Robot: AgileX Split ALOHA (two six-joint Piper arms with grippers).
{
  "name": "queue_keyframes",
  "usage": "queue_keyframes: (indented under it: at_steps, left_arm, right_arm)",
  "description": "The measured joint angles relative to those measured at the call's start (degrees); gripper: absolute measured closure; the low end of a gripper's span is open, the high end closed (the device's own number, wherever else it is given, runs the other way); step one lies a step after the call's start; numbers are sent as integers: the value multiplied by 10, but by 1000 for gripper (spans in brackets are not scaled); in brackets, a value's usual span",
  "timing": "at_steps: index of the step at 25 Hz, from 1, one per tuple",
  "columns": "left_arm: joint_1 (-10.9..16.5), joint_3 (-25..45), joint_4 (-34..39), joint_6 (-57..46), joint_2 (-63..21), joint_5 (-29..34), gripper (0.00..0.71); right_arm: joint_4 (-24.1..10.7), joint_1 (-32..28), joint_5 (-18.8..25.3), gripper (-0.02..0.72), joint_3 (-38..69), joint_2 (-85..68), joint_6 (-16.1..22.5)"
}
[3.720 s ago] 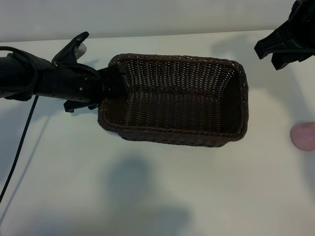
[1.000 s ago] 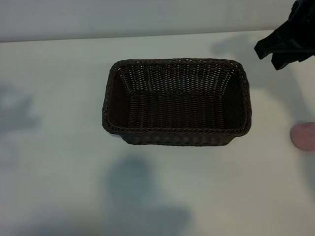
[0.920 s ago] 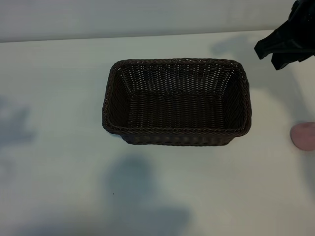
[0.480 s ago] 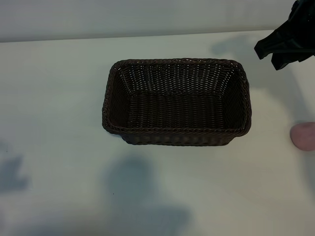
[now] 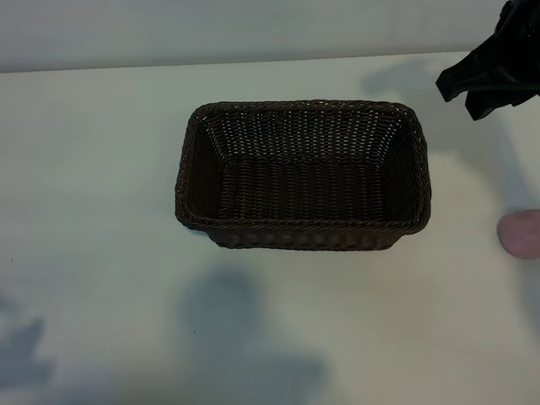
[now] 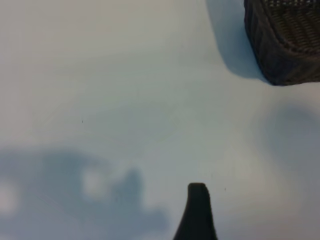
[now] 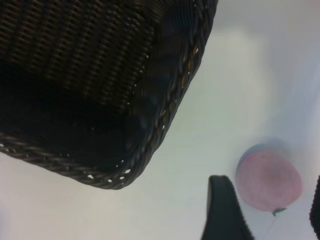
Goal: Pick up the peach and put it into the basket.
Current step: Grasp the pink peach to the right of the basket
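The dark-brown woven basket stands in the middle of the white table, with nothing in it. The pale-pink peach lies on the table at the far right edge, apart from the basket. My right gripper hangs at the back right, above the table. In the right wrist view its open fingers frame the peach, which lies on the table below them, untouched, near the basket's corner. The left arm is out of the exterior view. Its wrist view shows one dark fingertip over bare table, and the basket's corner farther off.
The white table runs wide to the left of and in front of the basket. Soft shadows lie on it at the front. The table's far edge meets a pale wall behind the basket.
3.7 s ago the left arm lay at the basket's left end; it has since left the exterior view. Over the last second its shadow slid toward the front left. The right arm and the peach have not moved.
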Motion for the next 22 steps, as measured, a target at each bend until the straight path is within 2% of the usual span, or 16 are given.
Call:
queue_keyframes:
  at_steps: [10, 22]
  left_arm:
    - [0, 60, 11, -2, -13, 13, 114]
    - [0, 64, 11, -2, -14, 7, 114]
  right_arm:
    - [0, 0, 0, 283, 0, 0, 0]
    - [0, 0, 0, 283, 0, 0, 0]
